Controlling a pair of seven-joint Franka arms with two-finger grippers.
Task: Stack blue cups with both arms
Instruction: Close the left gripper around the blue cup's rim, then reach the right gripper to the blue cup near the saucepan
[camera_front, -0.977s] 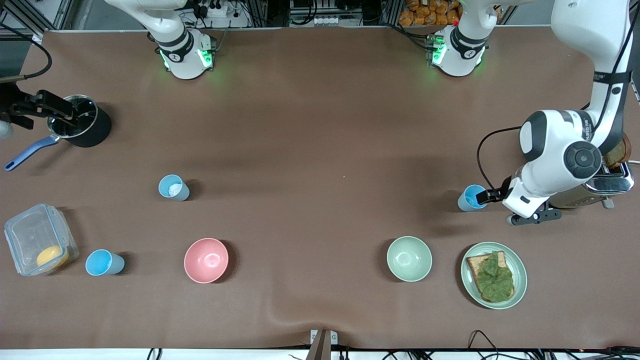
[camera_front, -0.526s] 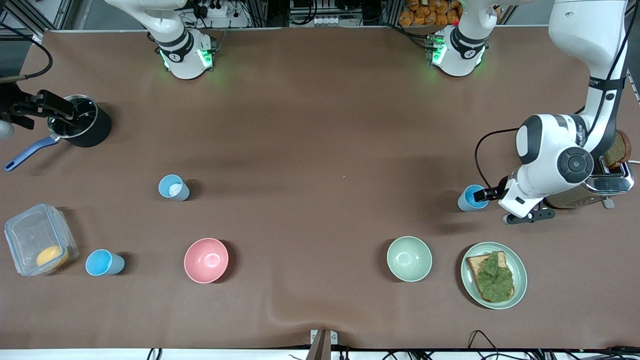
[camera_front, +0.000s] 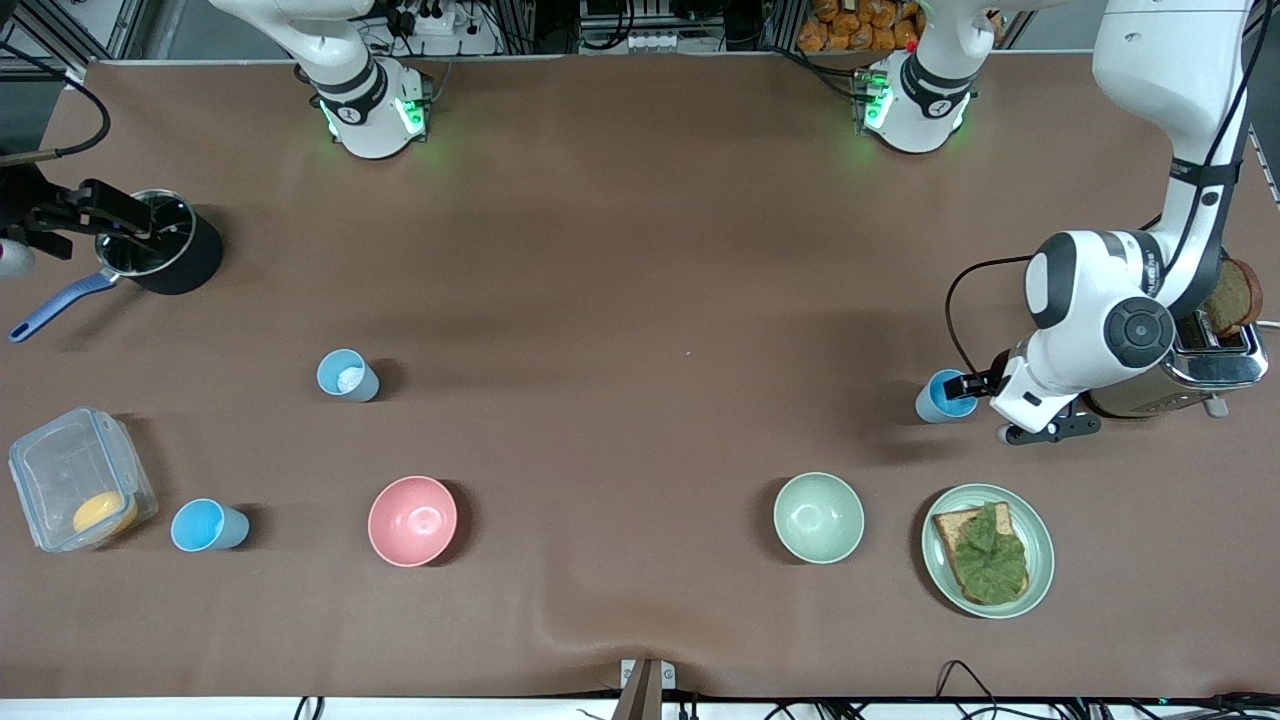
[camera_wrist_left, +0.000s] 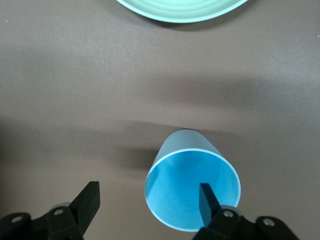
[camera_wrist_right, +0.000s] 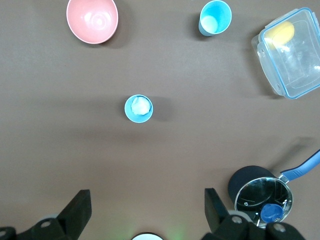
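Note:
Three blue cups stand upright on the brown table. One blue cup (camera_front: 943, 396) is near the left arm's end, and my left gripper (camera_front: 966, 385) is open at its rim. In the left wrist view this cup (camera_wrist_left: 192, 187) has one finger (camera_wrist_left: 207, 197) inside its mouth and the other finger (camera_wrist_left: 89, 200) outside, apart from it; the left gripper (camera_wrist_left: 148, 199) straddles the wall. A second cup (camera_front: 347, 375) holds something white and also shows in the right wrist view (camera_wrist_right: 138, 108). A third cup (camera_front: 208, 526) also shows there (camera_wrist_right: 215, 17). My right gripper (camera_front: 125, 228) (camera_wrist_right: 146, 207) is open and empty, up over the black pot.
A black pot (camera_front: 165, 255) with a blue handle stands at the right arm's end. A clear lidded box (camera_front: 75, 490) and a pink bowl (camera_front: 412, 520) flank the third cup. A pale green bowl (camera_front: 818, 517), a green plate of toast (camera_front: 940, 575) and a toaster (camera_front: 1215, 365) surround the left gripper.
The left arm has shifted slightly toward the right arm's end, bringing its gripper farther over the cup's rim. The cups and the right arm have not moved.

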